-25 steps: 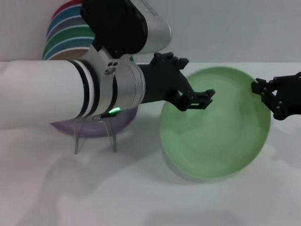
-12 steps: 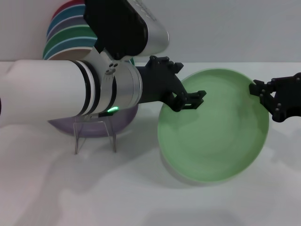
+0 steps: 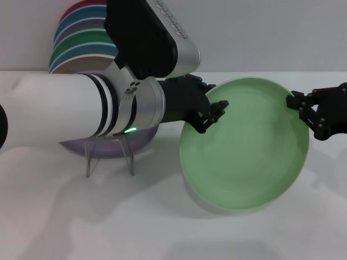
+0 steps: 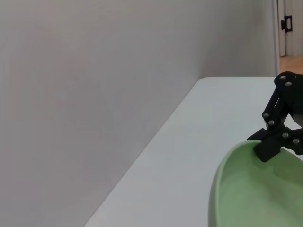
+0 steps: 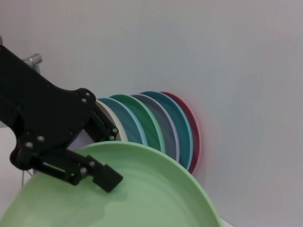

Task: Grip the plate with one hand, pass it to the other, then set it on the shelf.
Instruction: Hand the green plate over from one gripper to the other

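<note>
Above the table, the right gripper grips the plate, and the left gripper is still closing at the opposite rim.

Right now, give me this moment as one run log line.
phase: handover | plate: tilted, off table | right gripper: shut on rim | left gripper: at opposite rim, grip unclear | shelf: holds lilac plate

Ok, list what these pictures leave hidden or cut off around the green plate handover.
- Left hand: in the head view, its far finger sits behind the plate rim, so grip is unclear.
- Right hand: cut off by the head view's edge; the rim hides its closure.
- Shelf: the left arm covers its top.
- Lilac plate: mostly hidden by that arm.
</note>
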Controlling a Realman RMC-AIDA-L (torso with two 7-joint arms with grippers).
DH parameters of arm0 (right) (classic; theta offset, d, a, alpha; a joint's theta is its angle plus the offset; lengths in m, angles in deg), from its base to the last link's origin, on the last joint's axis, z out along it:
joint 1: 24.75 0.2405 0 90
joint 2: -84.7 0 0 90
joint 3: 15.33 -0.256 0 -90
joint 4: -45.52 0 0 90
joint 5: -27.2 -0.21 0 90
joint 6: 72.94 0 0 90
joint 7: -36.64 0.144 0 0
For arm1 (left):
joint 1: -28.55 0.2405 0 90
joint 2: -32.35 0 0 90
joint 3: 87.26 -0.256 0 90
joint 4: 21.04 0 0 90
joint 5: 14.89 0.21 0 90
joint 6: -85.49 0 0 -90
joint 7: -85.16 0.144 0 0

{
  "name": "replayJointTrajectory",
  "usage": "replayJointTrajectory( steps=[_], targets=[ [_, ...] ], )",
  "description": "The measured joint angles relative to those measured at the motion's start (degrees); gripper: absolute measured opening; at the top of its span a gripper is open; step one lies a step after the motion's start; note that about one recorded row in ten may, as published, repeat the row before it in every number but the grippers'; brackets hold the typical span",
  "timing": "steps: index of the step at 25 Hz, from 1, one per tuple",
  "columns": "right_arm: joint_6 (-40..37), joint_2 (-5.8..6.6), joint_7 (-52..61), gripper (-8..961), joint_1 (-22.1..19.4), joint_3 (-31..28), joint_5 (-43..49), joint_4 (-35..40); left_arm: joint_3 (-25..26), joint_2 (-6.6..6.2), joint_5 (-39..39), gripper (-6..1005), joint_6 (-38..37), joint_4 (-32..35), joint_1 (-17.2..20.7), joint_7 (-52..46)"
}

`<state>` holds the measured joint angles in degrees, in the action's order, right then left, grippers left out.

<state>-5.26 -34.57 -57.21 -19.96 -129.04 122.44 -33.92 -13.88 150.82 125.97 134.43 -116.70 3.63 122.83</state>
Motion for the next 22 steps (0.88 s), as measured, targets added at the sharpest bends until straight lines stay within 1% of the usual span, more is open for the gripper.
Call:
replayJointTrajectory(
  steps=[5,9,11,13,14,15,16,18,20,21,22],
  targets=[
    [0.7,0.00,0.0,68,0.0,-0.1,-0.1,0.3,0.0,0.05,0.0,255,-1.6,0.0,0.4,0.0],
    [4.1,0.02,0.0,70,0.4,-1.0,-0.4,1.3,0.1,0.00,-0.1,181,-4.2,0.5,1.0,0.2],
    [4.5,0.02,0.0,71,0.5,-1.2,-0.7,1.6,0.0,0.00,-0.1,144,-4.8,0.5,1.1,0.3],
    [5.1,0.01,0.0,72,0.5,-1.9,-1.9,2.7,-0.1,0.01,-0.3,110,-5.4,0.5,1.3,0.4],
    [5.8,0.00,-0.2,73,0.4,-3.0,-3.9,4.3,-0.2,0.02,-0.3,93,-6.1,0.1,1.7,0.4],
    [5.8,0.00,-0.2,90,0.4,-3.0,-3.9,4.3,-0.2,0.02,-0.3,76,-6.1,0.1,1.7,0.4],
    [6.2,-0.02,-0.4,107,0.3,-3.6,-4.9,5.2,-0.5,-0.01,-0.1,59,-7.0,-0.5,2.4,0.5],
    [7.7,-0.10,-1.3,141,-0.1,-5.7,-7.3,7.7,-0.6,-0.07,-0.1,59,-7.5,-0.8,2.8,0.7],
    [9.4,-0.17,-2.2,174,-0.3,-8.9,-9.3,10.9,-0.8,-0.12,-0.1,58,-9.5,-1.3,3.8,1.7],
    [11.3,-0.18,-2.6,191,0.1,-13.8,-11.3,15.0,-1.1,-0.09,0.0,58,-12.8,-1.4,5.1,3.5],
    [11.3,-0.18,-2.6,208,0.1,-13.8,-11.3,15.0,-1.1,-0.09,0.0,60,-12.8,-1.4,5.1,3.5]
  ],
)
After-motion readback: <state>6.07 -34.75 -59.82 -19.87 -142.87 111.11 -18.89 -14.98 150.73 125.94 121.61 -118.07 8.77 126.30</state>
